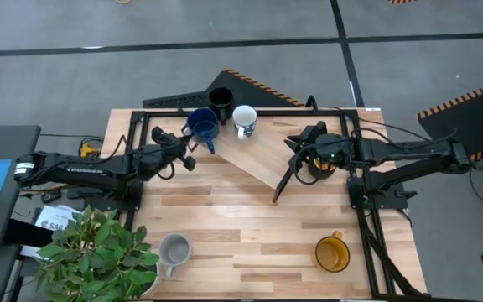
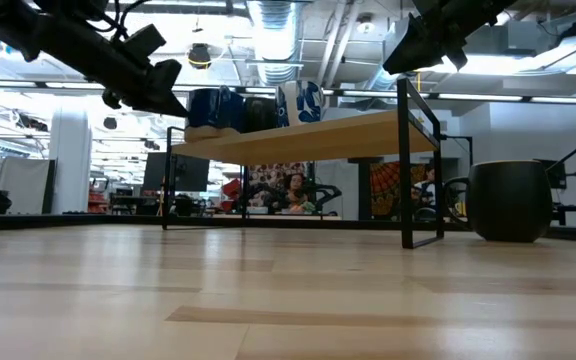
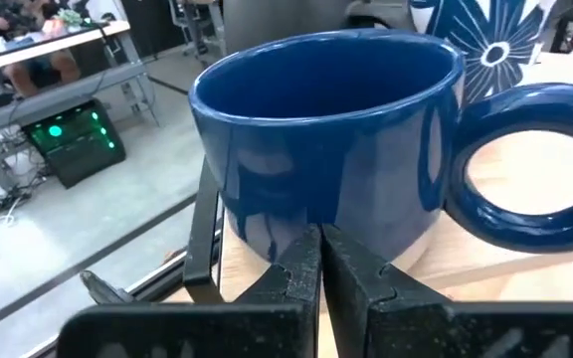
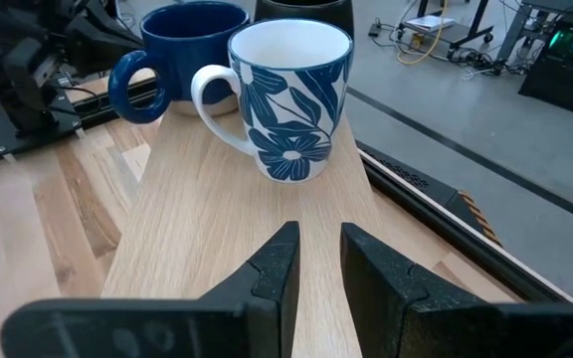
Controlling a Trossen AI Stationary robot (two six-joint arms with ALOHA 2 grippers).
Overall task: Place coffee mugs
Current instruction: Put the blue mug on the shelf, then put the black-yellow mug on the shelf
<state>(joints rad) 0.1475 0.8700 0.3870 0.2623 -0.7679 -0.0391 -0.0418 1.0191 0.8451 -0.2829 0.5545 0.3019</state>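
Three mugs stand on a raised wooden shelf (image 1: 258, 155): a black one (image 1: 220, 101), a dark blue one (image 1: 201, 126) at the shelf's left end, and a white one with blue leaves (image 1: 244, 119). My left gripper (image 3: 320, 244) is shut, its tips right in front of the blue mug's wall (image 3: 326, 129), on the side facing the table's left edge. My right gripper (image 4: 318, 244) is slightly open and holds nothing. It hovers over the shelf, pointing at the white mug (image 4: 291, 94). A grey mug (image 1: 174, 250) and a yellow-orange mug (image 1: 332, 252) stand on the table near its near edge. My left gripper's shut fingertips (image 3: 301, 261) stand at the lower part of the dark blue mug's wall (image 3: 267, 234), level, coming from the table's left. I cannot tell whether they touch it. The mug stands upright on the shelf's end.
Another yellow-orange mug (image 1: 319, 165) is partly hidden under my right arm; it shows dark in the low view (image 2: 508, 200), right of the shelf's black leg (image 2: 406, 170). A potted plant (image 1: 99, 252) stands at the near left corner. A black frame (image 1: 355, 180) runs along the table's sides.
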